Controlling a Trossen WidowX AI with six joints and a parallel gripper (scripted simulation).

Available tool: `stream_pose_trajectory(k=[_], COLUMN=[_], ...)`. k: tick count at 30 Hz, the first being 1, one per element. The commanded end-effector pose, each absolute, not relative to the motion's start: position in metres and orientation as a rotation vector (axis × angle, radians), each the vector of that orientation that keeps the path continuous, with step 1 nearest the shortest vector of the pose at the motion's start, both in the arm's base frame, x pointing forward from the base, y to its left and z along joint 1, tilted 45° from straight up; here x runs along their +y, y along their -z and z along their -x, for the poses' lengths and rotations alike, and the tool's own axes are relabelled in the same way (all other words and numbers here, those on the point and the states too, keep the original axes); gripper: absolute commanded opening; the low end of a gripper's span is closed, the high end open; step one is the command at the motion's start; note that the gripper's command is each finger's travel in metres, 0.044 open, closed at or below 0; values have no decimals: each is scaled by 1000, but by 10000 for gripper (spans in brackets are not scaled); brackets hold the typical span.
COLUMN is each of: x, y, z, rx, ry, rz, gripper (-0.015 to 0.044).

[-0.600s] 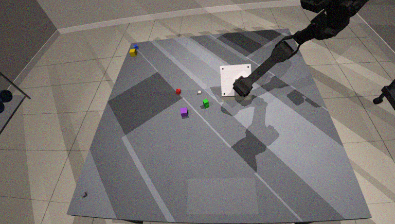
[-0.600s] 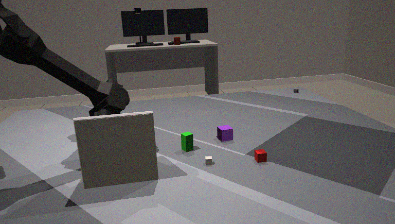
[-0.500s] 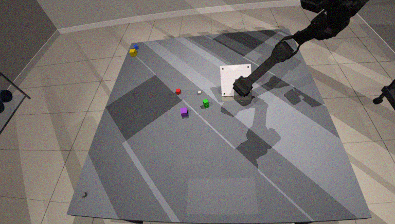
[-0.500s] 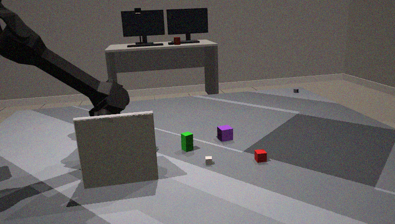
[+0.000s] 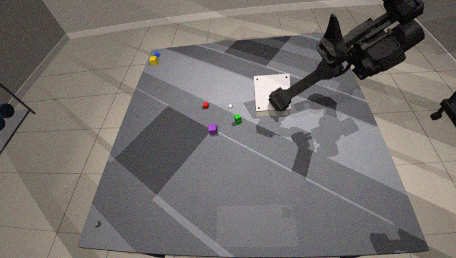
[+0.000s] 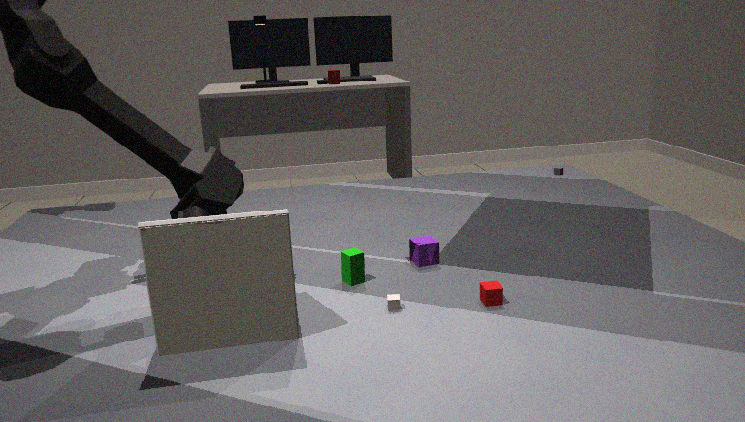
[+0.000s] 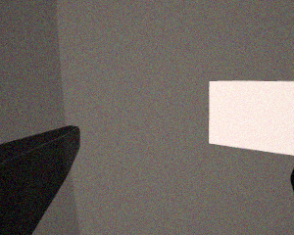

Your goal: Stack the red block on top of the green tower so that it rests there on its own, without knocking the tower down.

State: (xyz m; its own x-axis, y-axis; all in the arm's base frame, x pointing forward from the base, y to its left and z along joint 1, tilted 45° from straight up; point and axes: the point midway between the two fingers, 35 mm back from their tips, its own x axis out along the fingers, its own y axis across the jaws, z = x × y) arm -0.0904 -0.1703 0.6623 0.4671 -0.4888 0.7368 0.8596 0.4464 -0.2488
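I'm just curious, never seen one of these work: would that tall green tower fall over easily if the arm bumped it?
Probably. The green tower stands taller than wide on a narrow base, so a sideways bump could tip it. Its flat faces suggest it wouldn't roll. It looks rigid.
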Motion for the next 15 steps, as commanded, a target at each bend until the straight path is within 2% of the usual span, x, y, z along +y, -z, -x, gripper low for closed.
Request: stream_pose_trajectory(k=[1,11,15], x=[-131,-41,-29], y=[-675,-677,-670], z=[46,-84,-120], rx=[-609,-546,-509], ry=[851,604,573], rz=[794,1003,994], gripper=[440,440,440])
